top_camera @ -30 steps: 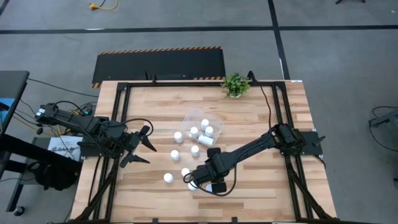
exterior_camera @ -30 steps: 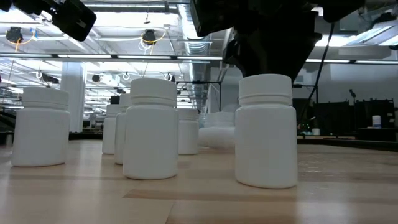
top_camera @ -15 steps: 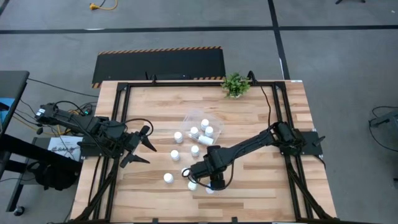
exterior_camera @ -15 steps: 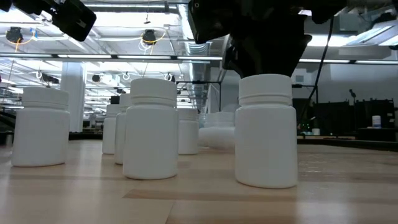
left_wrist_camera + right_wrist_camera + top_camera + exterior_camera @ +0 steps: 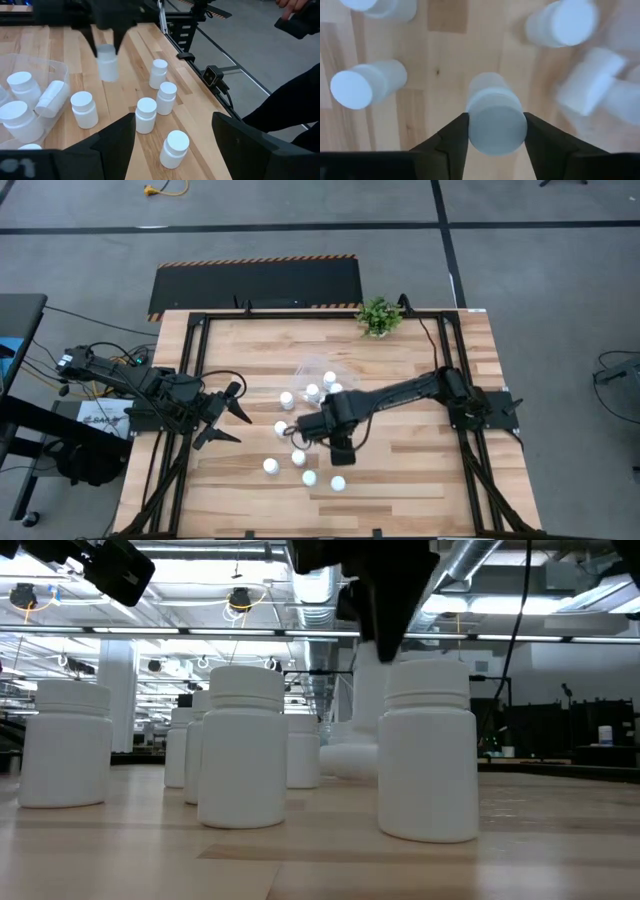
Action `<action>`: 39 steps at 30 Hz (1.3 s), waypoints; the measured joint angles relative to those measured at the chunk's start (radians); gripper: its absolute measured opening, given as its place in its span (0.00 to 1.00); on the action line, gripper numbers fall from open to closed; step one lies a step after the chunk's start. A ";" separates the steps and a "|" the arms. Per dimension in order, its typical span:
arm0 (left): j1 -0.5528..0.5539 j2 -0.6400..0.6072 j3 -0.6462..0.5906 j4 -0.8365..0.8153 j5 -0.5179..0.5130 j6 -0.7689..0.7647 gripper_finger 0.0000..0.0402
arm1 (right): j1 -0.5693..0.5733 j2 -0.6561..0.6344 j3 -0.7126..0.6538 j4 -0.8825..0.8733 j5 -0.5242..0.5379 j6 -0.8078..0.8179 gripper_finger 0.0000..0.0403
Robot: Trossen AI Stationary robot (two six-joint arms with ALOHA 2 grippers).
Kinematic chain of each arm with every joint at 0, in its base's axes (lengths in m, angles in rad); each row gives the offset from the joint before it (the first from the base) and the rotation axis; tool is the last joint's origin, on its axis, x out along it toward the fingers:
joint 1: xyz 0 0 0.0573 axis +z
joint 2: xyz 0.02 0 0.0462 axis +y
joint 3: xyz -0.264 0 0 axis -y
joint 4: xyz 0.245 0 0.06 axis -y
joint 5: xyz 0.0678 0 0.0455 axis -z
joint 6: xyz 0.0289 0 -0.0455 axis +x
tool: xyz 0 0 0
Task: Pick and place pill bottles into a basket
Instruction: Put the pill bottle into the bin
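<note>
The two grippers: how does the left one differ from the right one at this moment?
The left gripper is open and holds nothing; the right gripper is shut on a pill bottle. The left gripper waits at the table's left edge; the right gripper is over the middle of the table, beside the basket, with its bottle lifted off the wood. Both have two dark fingers.

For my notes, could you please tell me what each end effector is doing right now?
Left end effector: open, empty, beside the table's left edge.
Right end effector: shut on a pill bottle, lifted clear of the table.
</note>
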 joint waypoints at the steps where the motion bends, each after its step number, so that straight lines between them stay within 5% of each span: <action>1: 0.000 0.000 0.000 0.000 0.000 0.000 0.63 | -0.011 0.000 0.019 -0.018 0.000 -0.012 0.39; 17: 0.000 0.000 0.000 0.000 0.000 0.000 0.63 | -0.209 0.000 0.250 -0.195 0.038 -0.151 0.38; 39: 0.000 0.000 0.000 -0.001 0.000 -0.019 0.63 | -0.403 0.000 0.255 -0.196 0.109 -0.227 0.42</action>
